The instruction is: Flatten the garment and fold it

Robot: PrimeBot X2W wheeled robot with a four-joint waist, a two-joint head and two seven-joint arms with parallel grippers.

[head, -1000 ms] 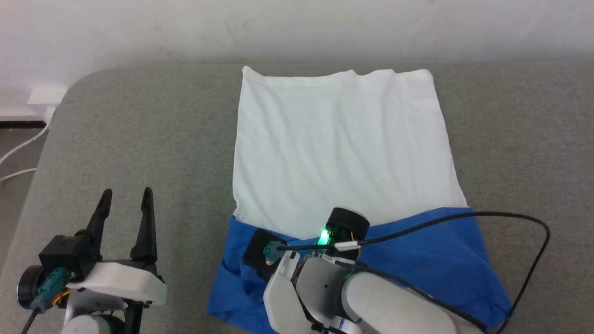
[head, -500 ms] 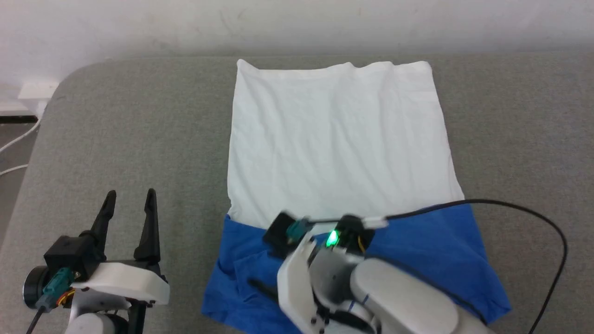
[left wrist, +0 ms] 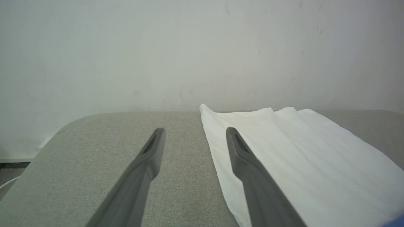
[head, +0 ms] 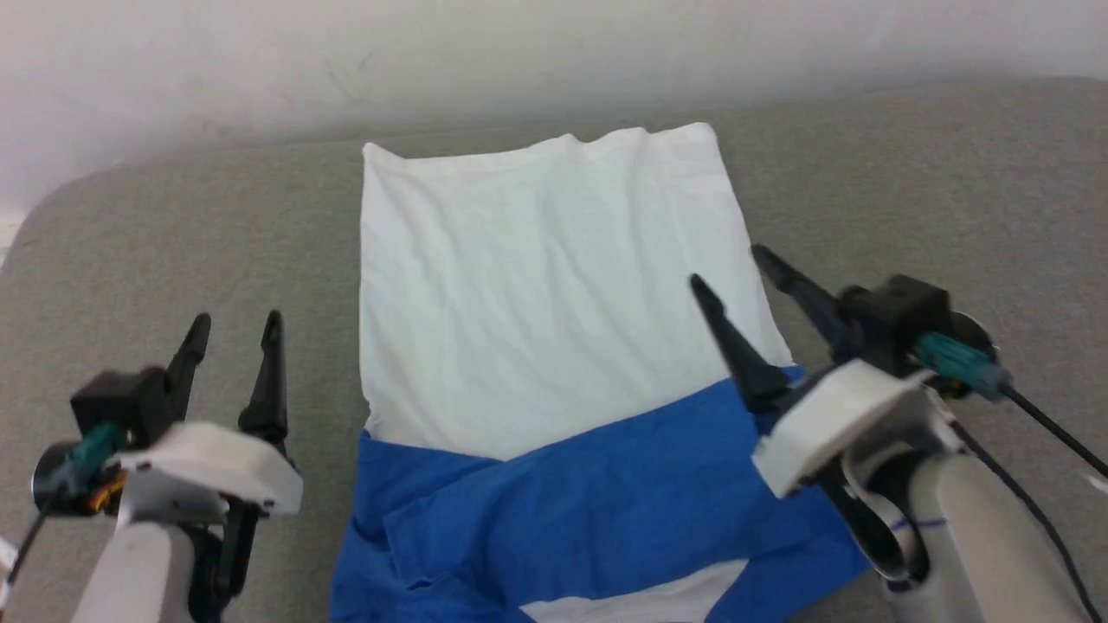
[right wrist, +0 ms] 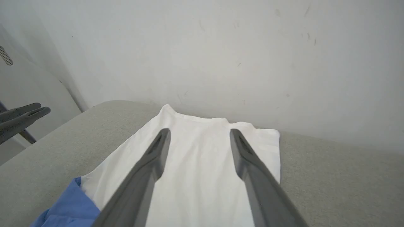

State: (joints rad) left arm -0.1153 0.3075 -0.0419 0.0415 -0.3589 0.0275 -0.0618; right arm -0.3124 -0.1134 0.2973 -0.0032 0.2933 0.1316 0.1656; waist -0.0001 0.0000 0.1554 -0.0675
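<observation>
The garment (head: 537,303) lies flat on the grey surface, its white body stretching toward the wall and its blue sleeves (head: 589,502) folded across the near end. My right gripper (head: 729,266) hovers open above the garment's right edge, holding nothing. My left gripper (head: 234,324) stands open over bare grey surface, left of the garment. In the left wrist view the garment's white edge (left wrist: 284,151) runs between the fingers of my open left gripper (left wrist: 194,130). The right wrist view has my open right gripper (right wrist: 199,130) above the white body (right wrist: 202,164).
The grey padded surface (head: 173,234) has a rounded far-left corner and meets a white wall (head: 519,52) at the back. Free room lies on both sides of the garment. The left gripper's fingers (right wrist: 22,113) show at the left edge of the right wrist view.
My right gripper opened, let go of the blue sleeve and lifted up and to the right. The sleeve now lies across the garment's near end. The head camera also shifted.
</observation>
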